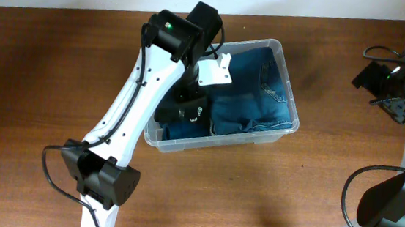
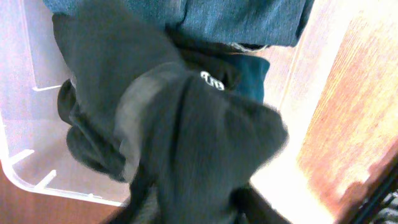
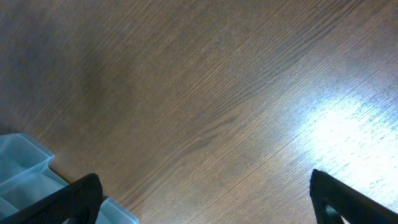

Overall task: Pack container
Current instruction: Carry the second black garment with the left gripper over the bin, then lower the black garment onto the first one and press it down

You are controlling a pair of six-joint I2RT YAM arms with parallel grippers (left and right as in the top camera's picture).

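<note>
Container [image 1: 222, 139]: frame centre, jeans [image 1: 252, 88] inside.
Left gripper [image 1: 188, 97]: over its left end, hidden by dark garment [image 2: 186, 124]; grip cannot be told.
Right gripper [image 3: 208, 196]: spread wide, empty.
Risk: garment released high could bunch and hang outside.

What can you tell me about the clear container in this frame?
The container is a clear plastic rectangular bin with rounded corners and a rolled rim, sitting askew on the wooden table. Folded blue jeans fill most of it; a dark garment lies at its left end, where the left gripper reaches in.
</note>
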